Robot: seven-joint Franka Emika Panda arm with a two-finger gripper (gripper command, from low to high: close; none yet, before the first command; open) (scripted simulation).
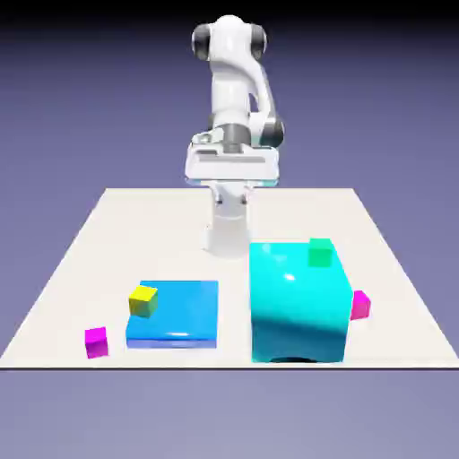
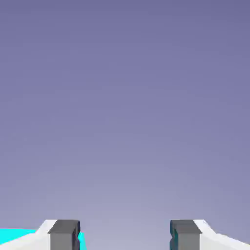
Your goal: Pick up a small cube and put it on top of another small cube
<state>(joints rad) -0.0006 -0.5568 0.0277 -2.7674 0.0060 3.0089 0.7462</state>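
Arm [image 1: 231,85]: glossy white all over, rounded segments reading as smooth shells. Dark grey round caps are marking the joints near the top, one each side, another lower toward the exterior view's right. Grey band is circling the wrist. Hand [image 1: 232,167]: wide white block, pale grey recessed strip running across its face. Base: white, flaring slightly at the foot. Jaws [image 2: 125,235]: white angled fingers ending in squared dark-grey tips.

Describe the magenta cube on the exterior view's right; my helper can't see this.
Find the big cyan block. Just past its right side sits a small magenta cube, partly hidden; its twin lies left of the blue slab.
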